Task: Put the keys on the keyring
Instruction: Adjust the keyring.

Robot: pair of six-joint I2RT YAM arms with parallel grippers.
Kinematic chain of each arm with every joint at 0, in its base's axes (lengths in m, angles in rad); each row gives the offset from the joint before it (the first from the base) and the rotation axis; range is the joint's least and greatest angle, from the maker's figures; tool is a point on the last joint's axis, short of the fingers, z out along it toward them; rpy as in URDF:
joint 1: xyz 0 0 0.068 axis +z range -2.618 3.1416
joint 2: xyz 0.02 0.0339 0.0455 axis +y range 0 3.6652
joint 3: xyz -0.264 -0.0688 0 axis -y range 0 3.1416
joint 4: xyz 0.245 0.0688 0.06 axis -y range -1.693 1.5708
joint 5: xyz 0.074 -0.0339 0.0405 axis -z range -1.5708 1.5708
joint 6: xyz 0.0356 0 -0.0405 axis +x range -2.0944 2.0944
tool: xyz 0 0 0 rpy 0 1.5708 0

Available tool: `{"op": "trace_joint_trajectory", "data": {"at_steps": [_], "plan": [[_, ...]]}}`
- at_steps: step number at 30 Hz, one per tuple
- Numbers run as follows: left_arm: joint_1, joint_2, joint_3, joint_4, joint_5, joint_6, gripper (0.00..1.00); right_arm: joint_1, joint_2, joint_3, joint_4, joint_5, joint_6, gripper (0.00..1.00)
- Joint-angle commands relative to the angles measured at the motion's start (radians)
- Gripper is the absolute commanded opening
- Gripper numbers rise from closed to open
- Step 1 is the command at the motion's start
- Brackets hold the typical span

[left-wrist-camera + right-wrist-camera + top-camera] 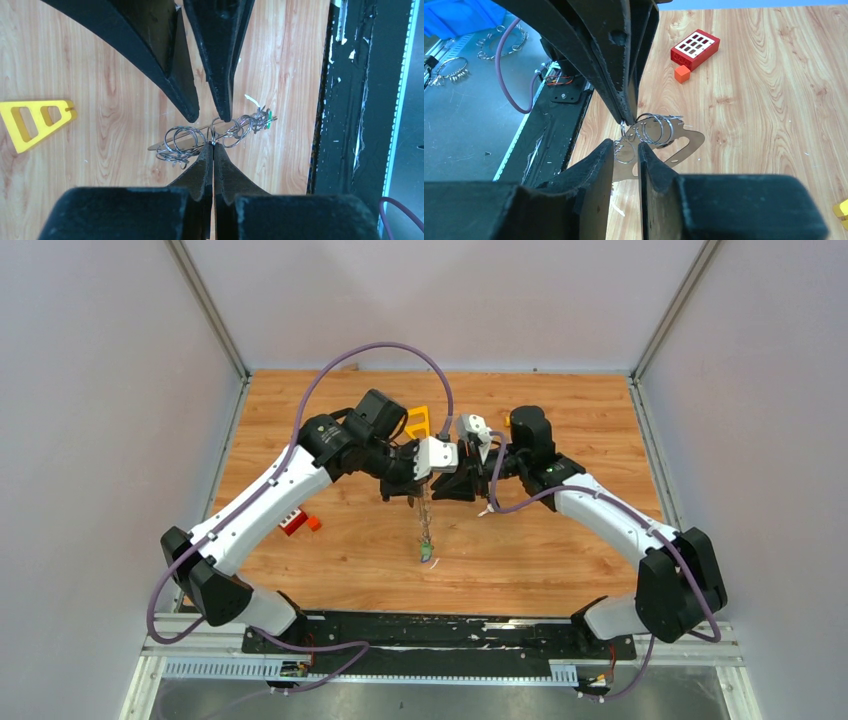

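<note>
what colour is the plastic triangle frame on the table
The triangle frame is yellow, clearest in the left wrist view.

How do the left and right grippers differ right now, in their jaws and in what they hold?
The left gripper has its jaws pressed together, while the right gripper has its jaws apart. The left gripper pinches a wire ring of the keys, and the bunch hangs from it. The right gripper grips nothing that I can see, its fingertips only flanking a ring. Both point tip to tip at the same bunch.
</note>
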Motion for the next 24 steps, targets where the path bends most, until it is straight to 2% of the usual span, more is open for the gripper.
{"op": "trace_joint_trajectory", "data": {"at_steps": [1, 12, 21, 24], "plan": [[-0.004, -0.045, -0.01, 0.056, 0.047, -0.009, 0.0, 0.007, 0.007, -0.006, 0.056, -0.04, 0.026, 0.25], [-0.004, -0.037, -0.021, 0.076, 0.066, -0.023, 0.0, 0.035, 0.016, -0.003, 0.045, -0.04, 0.014, 0.23], [-0.004, -0.036, -0.033, 0.088, 0.066, -0.029, 0.0, 0.038, 0.028, 0.005, 0.034, -0.035, 0.009, 0.11], [-0.004, -0.037, -0.04, 0.103, 0.061, -0.04, 0.0, 0.041, 0.029, 0.005, 0.034, -0.032, 0.013, 0.1]]}}
